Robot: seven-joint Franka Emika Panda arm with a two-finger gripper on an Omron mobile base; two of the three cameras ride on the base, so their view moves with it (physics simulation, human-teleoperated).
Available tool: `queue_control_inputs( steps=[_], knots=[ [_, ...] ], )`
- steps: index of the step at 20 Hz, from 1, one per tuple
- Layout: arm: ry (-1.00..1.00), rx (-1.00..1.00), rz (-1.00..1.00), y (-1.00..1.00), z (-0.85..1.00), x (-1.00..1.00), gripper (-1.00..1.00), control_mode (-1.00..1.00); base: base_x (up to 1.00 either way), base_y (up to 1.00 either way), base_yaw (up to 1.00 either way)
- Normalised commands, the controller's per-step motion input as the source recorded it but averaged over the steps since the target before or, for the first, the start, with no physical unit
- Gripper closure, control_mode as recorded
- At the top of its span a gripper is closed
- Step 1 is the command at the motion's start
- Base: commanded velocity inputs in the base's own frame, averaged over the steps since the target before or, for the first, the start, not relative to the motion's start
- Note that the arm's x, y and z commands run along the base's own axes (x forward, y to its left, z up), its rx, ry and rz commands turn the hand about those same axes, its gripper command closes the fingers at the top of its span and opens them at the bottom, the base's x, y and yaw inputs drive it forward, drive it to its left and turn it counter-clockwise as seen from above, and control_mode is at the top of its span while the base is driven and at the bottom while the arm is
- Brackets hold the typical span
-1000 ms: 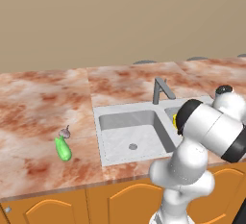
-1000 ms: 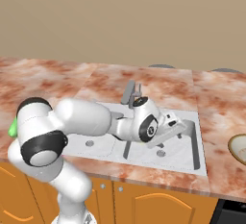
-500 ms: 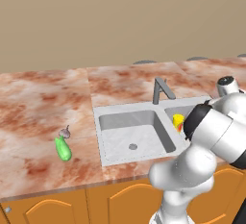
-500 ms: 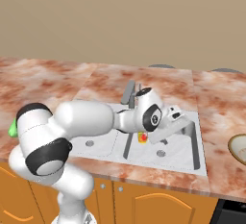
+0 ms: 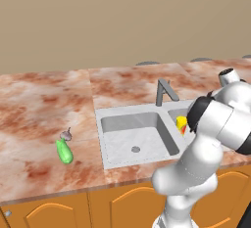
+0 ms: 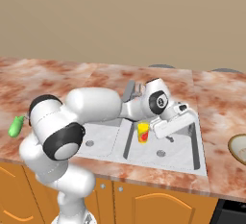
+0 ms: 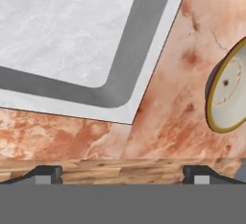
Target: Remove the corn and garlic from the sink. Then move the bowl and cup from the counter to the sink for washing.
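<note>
The gripper (image 6: pixel 168 127) has its fingers spread wide and empty above the right basin of the sink (image 6: pixel 198 156). The cup (image 6: pixel 142 132) stands in it at frame centre; the bowl (image 6: pixel 239 147) is at the right edge.

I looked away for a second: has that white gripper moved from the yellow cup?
Yes. In the right base view the gripper has swung right, away from the tap, leaving the cup standing in the sink.
</note>
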Motion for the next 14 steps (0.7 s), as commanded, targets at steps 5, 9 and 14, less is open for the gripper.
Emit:
queue_control_inputs(
  steps=[5,9,14],
  knots=[
    [0.01,0.00,-0.09,-0.26,0.06,-0.01,-1.00,-1.00,0.00,0.00,0.00],
    [0.00,0.04,-0.11,-0.24,0.07,0.00,-1.00,-1.00,0.00,0.00,0.00],
    [-0.06,0.11,-0.09,-0.22,0.03,0.00,-1.00,-1.00,0.00,0.00,0.00]
  ],
)
